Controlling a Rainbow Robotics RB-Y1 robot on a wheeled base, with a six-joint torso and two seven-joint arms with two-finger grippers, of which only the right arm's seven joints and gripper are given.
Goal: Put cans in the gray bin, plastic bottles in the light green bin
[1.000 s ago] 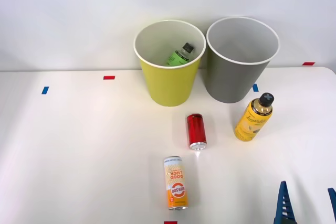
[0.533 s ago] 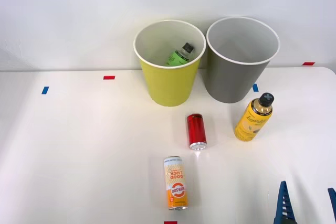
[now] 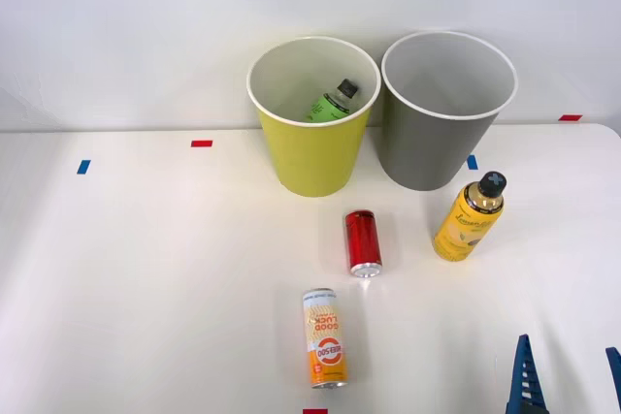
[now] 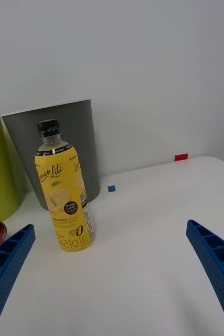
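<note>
Since nothing has shifted over the last second, the open, empty claw (image 3: 566, 375) still waits near the yellow bottle (image 3: 469, 217) standing just before the gray bin (image 3: 444, 109); both cans (image 3: 363, 242) remain unsorted

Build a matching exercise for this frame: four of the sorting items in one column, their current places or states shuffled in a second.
Items:
1. green-label bottle
2. yellow lemon bottle
3. red can
4. Good Luck can

States:
A. lying on the table, nearest the robot
B. inside the light green bin
C. standing upright in front of the gray bin
D. lying on the table just ahead of the two bins

Pairs: 1-B, 2-C, 3-D, 4-A
</note>
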